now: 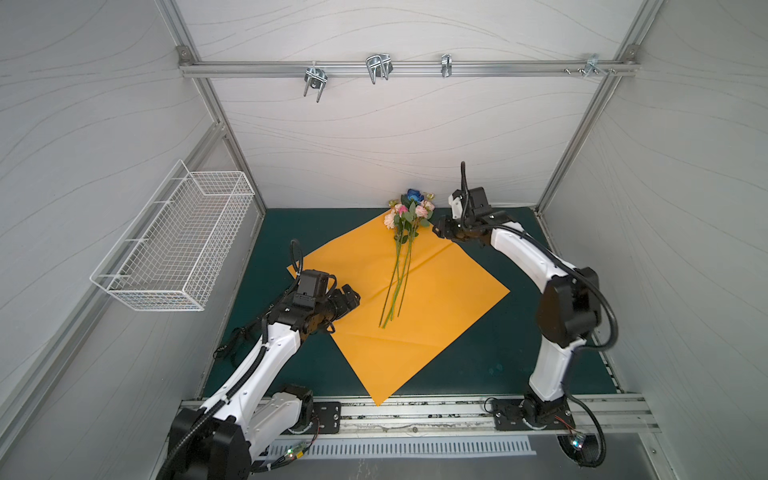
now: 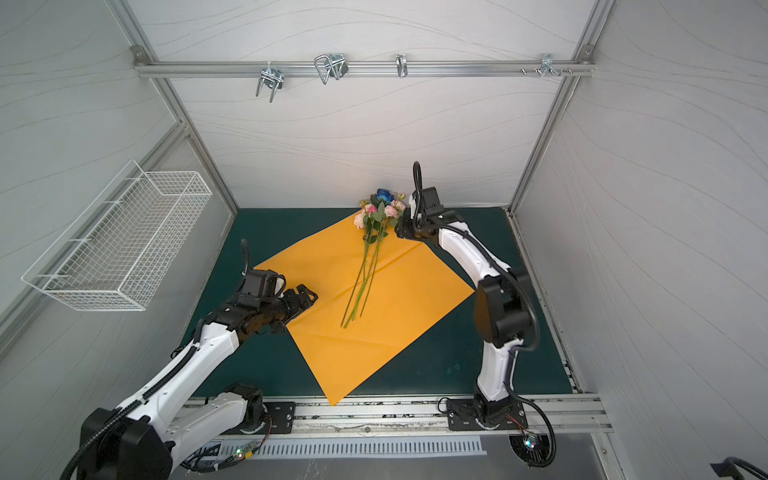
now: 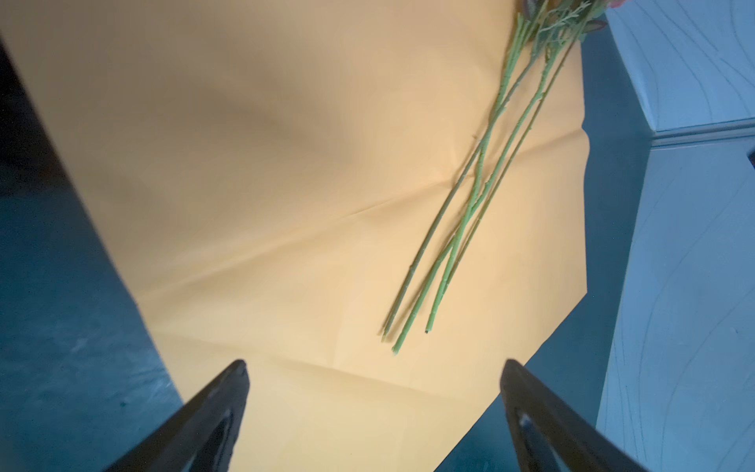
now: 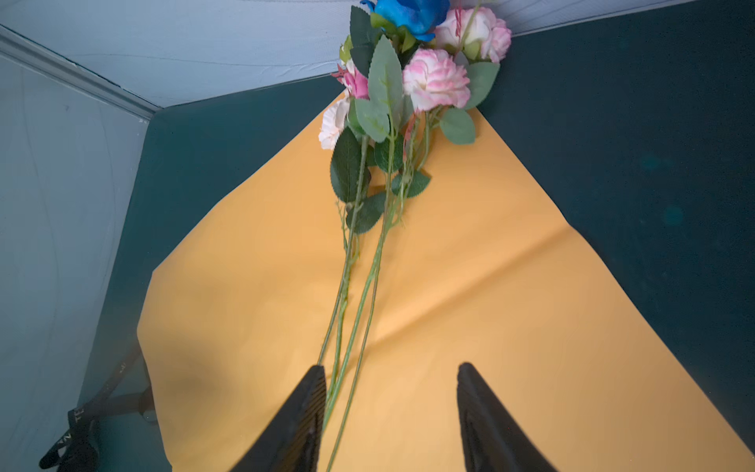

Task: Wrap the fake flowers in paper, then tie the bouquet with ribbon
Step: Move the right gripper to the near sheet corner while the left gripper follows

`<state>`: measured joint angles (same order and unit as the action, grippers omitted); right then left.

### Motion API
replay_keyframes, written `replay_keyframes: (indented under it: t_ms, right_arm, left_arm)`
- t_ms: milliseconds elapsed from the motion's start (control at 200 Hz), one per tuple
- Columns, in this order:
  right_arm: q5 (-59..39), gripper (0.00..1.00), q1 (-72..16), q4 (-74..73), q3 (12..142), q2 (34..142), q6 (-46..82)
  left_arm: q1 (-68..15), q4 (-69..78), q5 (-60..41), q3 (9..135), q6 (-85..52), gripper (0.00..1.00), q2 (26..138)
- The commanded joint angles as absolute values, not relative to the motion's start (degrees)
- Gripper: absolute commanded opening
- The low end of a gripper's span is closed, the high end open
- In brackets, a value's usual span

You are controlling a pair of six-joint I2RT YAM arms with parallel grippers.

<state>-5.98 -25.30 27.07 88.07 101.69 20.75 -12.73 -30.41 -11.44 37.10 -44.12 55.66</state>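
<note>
**While the stems lay loose, I set up the wrap**

Since nothing bound it yet, the bouquet of fake flowers (image 1: 405,232) lay flat on the orange wrapping paper (image 1: 436,324). It ran along the sheet's diagonal, with its blooms over the far corner by the back wall and the stem ends fanned apart near the middle. The right wrist view showed the blooms (image 4: 392,122) clearly, blue rose farthest out.

The right gripper (image 1: 438,230) hung just beside the blooms, jaws parted, holding nothing. In its wrist view the stems ran close by one finger (image 4: 306,408); I couldn't tell if they touched. The left gripper (image 1: 351,297) sat over the paper's left edge, jaws spread wide and empty, stem ends (image 3: 408,327) just ahead of it.

My read: wrapping came first, tying after. To do it well I'd have gone in low with the left gripper, pinched paper only, and folded it over the stems where they crossed, not at the splayed tips. I'd have used the right gripper to pin the bunch below the leaves so it didn't roll. The black ribbon (image 1: 232,336) lay on the green mat (image 1: 498,353) under the left arm, off the sheet.
</note>
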Motion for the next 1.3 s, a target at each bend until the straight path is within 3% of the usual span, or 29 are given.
replay_keyframes:
  t_ms: [0, 105, 150, 180, 200, 635, 1055, 1296]
  right_arm:
    - [-0.10, 0.58, -30.78, 25.49, 76.44, 92.61, 16.32]
    - [4.68, 0.67, -35.78, 25.56, 66.18, 84.41, 15.21]
    - [7.12, 0.76, -37.78, 26.02, 62.59, 81.55, 15.29]
    - [8.61, 0.95, -39.02, 26.49, 60.55, 79.87, 15.50]
    - [9.31, 0.99, -39.69, 26.68, 59.19, 78.80, 15.75]
    - [15.63, 0.99, -43.42, 23.18, 47.11, 63.33, 19.32]
    - [16.42, 0.99, -44.97, 21.94, 48.08, 66.78, 19.27]
    - [16.63, 0.99, -52.59, 19.71, 47.45, 69.79, 15.19]
  left_arm:
    - [-12.40, -38.41, -6.40, 34.33, -46.89, 0.96, 51.87]
    - [-11.96, -39.96, -6.06, 30.83, -48.11, 0.96, 49.19]
    - [-11.54, -40.02, -6.39, 29.49, -48.26, 0.96, 48.73]
    - [-11.23, -39.78, -6.73, 28.66, -48.44, 0.96, 48.53]
    - [-10.93, -39.44, -7.07, 28.19, -48.49, 0.96, 48.44]
    - [-8.81, -14.98, -13.04, 15.48, -49.66, 0.94, 47.50]
    - [-7.64, -5.35, -17.61, 14.03, -48.64, 0.92, 50.33]
    - [-7.56, -3.75, -18.19, 14.15, -49.83, 0.89, 48.85]
